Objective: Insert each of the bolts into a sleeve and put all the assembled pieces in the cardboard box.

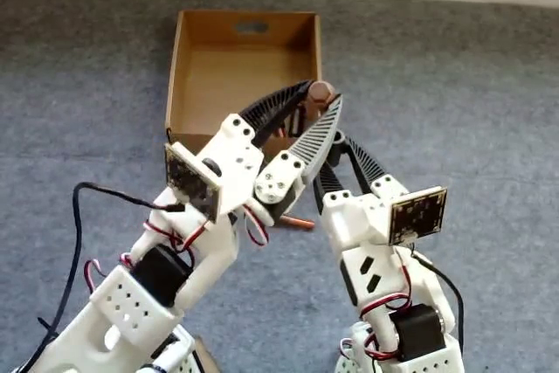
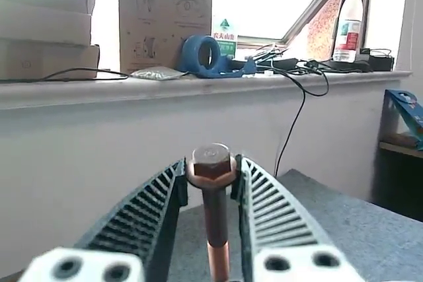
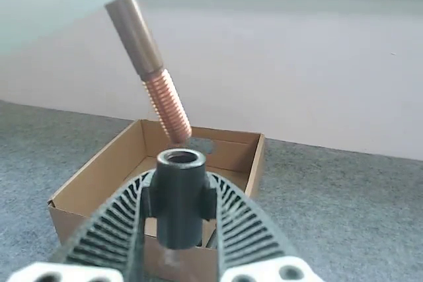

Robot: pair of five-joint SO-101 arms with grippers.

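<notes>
My left gripper (image 1: 315,100) is shut on a copper-coloured bolt (image 1: 321,90) near its hex head (image 2: 211,162), held over the near right corner of the cardboard box (image 1: 244,67). The bolt's threaded end (image 3: 166,107) points down at a slant, its tip just above the mouth of a dark sleeve (image 3: 178,193). My right gripper (image 3: 178,209) is shut on that sleeve and holds it upright in front of the box (image 3: 119,170). In the high view the right gripper (image 1: 327,163) sits under the left one, and the sleeve's dark top shows there.
A thin copper piece (image 1: 298,223), perhaps another bolt, lies on the grey carpet (image 1: 454,93) between the two arms, mostly covered by them. Some dark and copper-coloured pieces show in the box's near right corner. Open carpet lies to either side of the box.
</notes>
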